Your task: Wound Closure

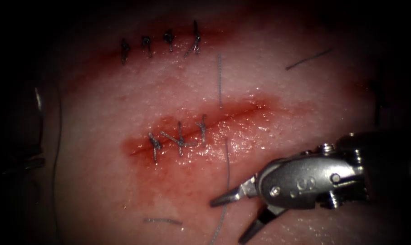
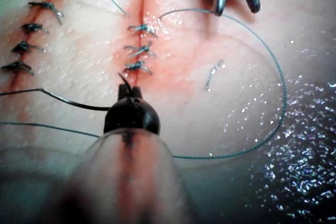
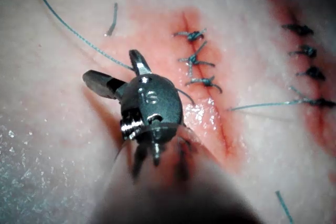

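Note:
The cut [image 1: 242, 111] crosses the tissue [image 1: 101, 104], with three stitches [image 1: 179, 138] on its left part and its right part gaping. My right tool [image 1: 227, 222] hovers below the cut, jaws open, holding nothing. The thread [image 1: 227, 172] runs from the cut down between its jaws. The same open jaws [image 3: 110, 65] straddle the thread [image 3: 73, 32] in the right wrist view. My left tool [image 2: 129, 88] is shut near the stitched end of the cut. A short dark curved needle tip [image 2: 124, 80] sticks out of its jaws, clear of the tissue.
A second, fully stitched cut [image 1: 160, 43] lies above. Cut thread ends [image 1: 162, 221] [image 1: 307, 59] lie loose on the tissue. Red fluid [image 1: 142, 181] stains the area around the cut. A long thread loop [image 2: 278, 72] curves over the tissue from near the right tool [image 2: 236, 10].

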Robot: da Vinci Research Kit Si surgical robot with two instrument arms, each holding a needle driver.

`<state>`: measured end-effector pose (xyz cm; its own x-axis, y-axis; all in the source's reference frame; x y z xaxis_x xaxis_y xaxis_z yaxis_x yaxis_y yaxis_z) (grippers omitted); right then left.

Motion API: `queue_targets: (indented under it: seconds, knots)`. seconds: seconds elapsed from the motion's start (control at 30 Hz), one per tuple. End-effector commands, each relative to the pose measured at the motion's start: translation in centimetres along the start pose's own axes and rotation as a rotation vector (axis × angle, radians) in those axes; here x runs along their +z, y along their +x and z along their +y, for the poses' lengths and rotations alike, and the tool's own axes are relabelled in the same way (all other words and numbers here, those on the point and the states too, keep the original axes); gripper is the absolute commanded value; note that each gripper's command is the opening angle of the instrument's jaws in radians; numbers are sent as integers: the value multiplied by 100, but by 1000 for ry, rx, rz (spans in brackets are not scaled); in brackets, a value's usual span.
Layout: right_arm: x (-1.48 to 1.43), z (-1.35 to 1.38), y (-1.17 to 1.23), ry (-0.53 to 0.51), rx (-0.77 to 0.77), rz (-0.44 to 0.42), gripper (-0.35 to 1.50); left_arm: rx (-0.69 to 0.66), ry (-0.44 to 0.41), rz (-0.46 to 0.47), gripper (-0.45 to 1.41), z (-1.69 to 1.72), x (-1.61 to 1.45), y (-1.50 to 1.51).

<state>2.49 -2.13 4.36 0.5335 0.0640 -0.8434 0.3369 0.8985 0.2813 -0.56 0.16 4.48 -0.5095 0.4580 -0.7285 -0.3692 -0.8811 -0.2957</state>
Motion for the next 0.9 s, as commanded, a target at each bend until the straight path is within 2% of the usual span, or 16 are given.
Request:
queue_targets:
  seconds: [0.03, 0.07, 0.13, 0.2, 0.37, 0.4, 0.47, 0.5, 0.53, 0.57, 0.6, 0.63, 0.67, 0.77, 0.9]
  knots:
    - [-8, 4, -6, -24, 12, -3, 130, 0, -7, 25, -45, 3, 10, -3]
    - [-23, 7, -9, -53, 34, 9, 130, 7, -9, 74, -45, -1, 14, -2]
    - [-37, 14, -14, -103, 70, 48, 130, 4, -18, 115, -45, -3, 18, -3]
    - [-44, 20, -18, -145, 111, 74, 128, 10, -42, 129, -45, -4, 19, -5]
    - [-54, 50, -36, -326, 240, 164, 116, 26, -29, 135, -45, -9, 31, -13]
    - [-55, 62, -45, -395, 324, 221, 113, 22, -19, 137, -45, -10, 40, -19]
    - [-55, 72, -53, -438, 415, 263, 108, 18, -10, 138, -45, -11, 49, -24]
    - [-54, 76, -56, -449, 478, 281, 100, 17, -3, 139, -45, -12, 55, -28]
    - [-51, 82, -59, -459, 613, 314, 93, 15, 1, 140, -42, -14, 60, -31]
    - [-45, 87, -66, -475, 757, 352, 93, 17, 15, 139, 36, -17, 69, -36]
    - [-40, 88, -74, -496, 791, 359, 93, 4, 55, 129, 79, -23, 78, -43]
    - [-38, 88, -77, -504, 808, 361, 93, -1, 92, 118, 100, -26, 82, -47]
    - [-36, 90, -82, -516, 832, 365, 93, 0, 123, 106, 113, -28, 85, -51]
    - [-33, 94, -92, -544, 875, 371, 95, -37, 179, 92, 133, -33, 93, -61]
    - [-30, 98, -103, -552, 908, 381, 93, -76, 214, 63, 140, -39, 95, -64]
